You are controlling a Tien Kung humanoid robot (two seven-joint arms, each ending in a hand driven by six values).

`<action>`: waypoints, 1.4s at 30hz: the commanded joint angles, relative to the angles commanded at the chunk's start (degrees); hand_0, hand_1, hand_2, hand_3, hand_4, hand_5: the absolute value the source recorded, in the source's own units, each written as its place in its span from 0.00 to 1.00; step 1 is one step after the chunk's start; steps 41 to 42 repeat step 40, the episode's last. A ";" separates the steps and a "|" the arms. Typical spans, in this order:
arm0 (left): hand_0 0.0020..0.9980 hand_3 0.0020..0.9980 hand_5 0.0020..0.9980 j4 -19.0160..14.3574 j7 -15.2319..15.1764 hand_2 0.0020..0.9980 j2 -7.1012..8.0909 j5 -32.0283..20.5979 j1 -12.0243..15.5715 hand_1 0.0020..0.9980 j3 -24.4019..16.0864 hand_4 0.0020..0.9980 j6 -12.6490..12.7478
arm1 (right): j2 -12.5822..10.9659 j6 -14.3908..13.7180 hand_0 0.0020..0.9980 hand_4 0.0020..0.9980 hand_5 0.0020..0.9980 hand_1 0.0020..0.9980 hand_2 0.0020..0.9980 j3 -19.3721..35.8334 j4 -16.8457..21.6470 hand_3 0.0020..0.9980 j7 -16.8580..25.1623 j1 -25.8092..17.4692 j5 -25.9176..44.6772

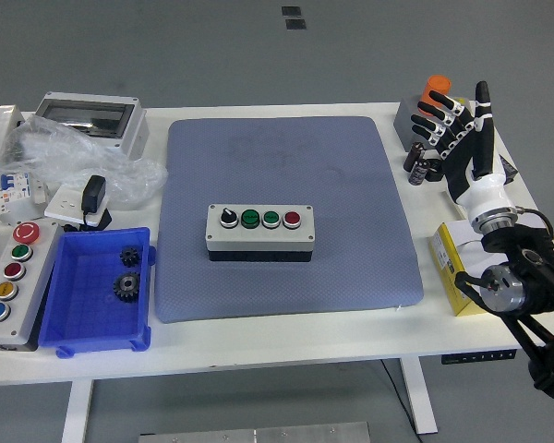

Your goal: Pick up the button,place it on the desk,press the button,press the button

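1. Nearest the camera, the robot's black right arm came in from the lower right corner, its silver wrist joint over the yellow and white cardboard box at the white desk's right edge. No left arm was in view.
2. On the near left sat the blue plastic tray holding two small black gears, with a grey five-button control station just beside it at the desk's left edge.
3. At the middle of the blue-grey rectangular mat lay the grey four-control button box (black selector, two green buttons, one red), resting flat with nothing touching it.
4. Further back on the right, the black-and-white right hand was raised by the desk's right edge, fingers stretched out and slightly spread, holding nothing; it was well apart from the button box and partly in front of the grey box with the orange cap.
5. Far left held the crumpled clear plastic bag and the grey enclosure with a clear lid.
6. Judging progress: the button box already sat on the mat, so the picking and placing looked done. Whether either press was made I could not tell, and the hand was nowhere near the buttons.
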 joint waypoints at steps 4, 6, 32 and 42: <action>0.60 0.61 0.40 -0.05 -0.06 0.60 0.21 1.30 -0.41 0.63 -1.30 0.65 -0.16 | -0.34 -2.94 0.82 1.00 1.00 0.72 0.73 1.68 0.46 0.73 0.32 -0.36 -7.81; 0.60 0.61 0.39 -0.10 -0.03 0.60 0.28 1.98 -0.53 0.63 -1.98 0.66 -0.22 | -0.68 -3.25 0.83 0.99 1.00 0.75 0.76 2.85 0.12 0.75 1.34 -0.57 -10.64; 0.60 0.62 0.38 -0.10 0.40 0.60 0.49 5.02 -0.85 0.63 -5.23 0.66 -0.73 | -0.20 8.24 0.75 0.95 0.89 0.68 0.71 4.37 -7.18 0.72 12.18 -2.60 16.53; 0.60 0.62 0.37 -0.10 0.57 0.60 0.60 4.98 -0.44 0.63 -5.62 0.66 -0.69 | -0.27 6.97 0.74 0.94 0.87 0.65 0.70 3.54 -6.64 0.72 11.09 -1.78 13.36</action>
